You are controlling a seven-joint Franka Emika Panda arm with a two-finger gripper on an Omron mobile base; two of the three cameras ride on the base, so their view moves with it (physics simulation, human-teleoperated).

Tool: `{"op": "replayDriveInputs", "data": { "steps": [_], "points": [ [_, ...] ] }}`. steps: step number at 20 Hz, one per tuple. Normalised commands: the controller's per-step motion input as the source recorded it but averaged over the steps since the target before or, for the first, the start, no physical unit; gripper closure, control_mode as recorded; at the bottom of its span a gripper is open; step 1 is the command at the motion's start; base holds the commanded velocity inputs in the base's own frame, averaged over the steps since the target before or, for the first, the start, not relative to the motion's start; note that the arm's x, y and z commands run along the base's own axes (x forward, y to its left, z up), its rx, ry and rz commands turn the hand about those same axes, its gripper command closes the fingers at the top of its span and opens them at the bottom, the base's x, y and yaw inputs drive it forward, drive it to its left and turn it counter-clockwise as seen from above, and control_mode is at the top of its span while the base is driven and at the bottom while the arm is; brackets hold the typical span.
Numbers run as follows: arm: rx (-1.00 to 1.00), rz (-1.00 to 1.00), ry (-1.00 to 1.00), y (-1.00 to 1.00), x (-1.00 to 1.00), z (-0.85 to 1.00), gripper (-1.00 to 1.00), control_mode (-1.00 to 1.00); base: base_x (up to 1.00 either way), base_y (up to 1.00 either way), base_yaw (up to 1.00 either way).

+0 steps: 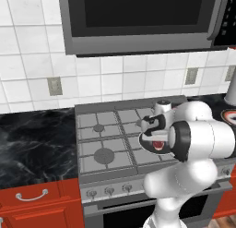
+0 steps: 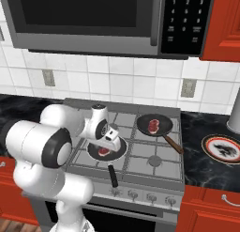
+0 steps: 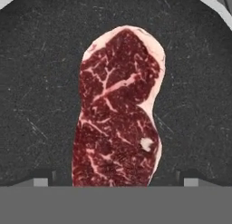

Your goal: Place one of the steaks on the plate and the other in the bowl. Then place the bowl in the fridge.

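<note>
One steak [image 3: 118,109], dark red with pale marbling, lies in a black frying pan [image 2: 117,153] on the stove's middle burner. My gripper [image 3: 115,180] hangs open just above it, one fingertip on each side of the meat and nothing held. In the right base view the gripper [image 2: 107,146] points down into that pan over the steak [image 2: 103,151]. The other steak [image 2: 153,125] rests in a second black pan [image 2: 164,128] on the back burner. The plate [image 2: 224,149], whitish with a red rim, sits on the counter to the right. The bowl and the fridge are out of view.
The grey gas stove [image 1: 103,139] has bare burners on its left side. A microwave [image 2: 93,19] hangs overhead. Black marble counter [image 1: 32,139] lies left and right of the stove. The front pan's handle [image 2: 112,175] sticks out toward me. A grey cylinder [image 2: 234,116] stands behind the plate.
</note>
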Motion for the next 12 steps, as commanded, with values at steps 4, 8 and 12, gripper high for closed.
{"op": "replayDriveInputs", "data": {
  "steps": [4,8,12],
  "points": [
    [0.00,0.00,0.01,0.00,0.00,-0.26,-1.00,-1.00,0.00,0.00,0.00],
    [0.00,0.00,0.00,0.00,0.00,-0.17,-1.00,-1.00,0.00,0.00,0.00],
    [0.00,0.00,0.00,0.00,0.00,-0.15,-1.00,-1.00,0.00,0.00,0.00]
  ]
}}
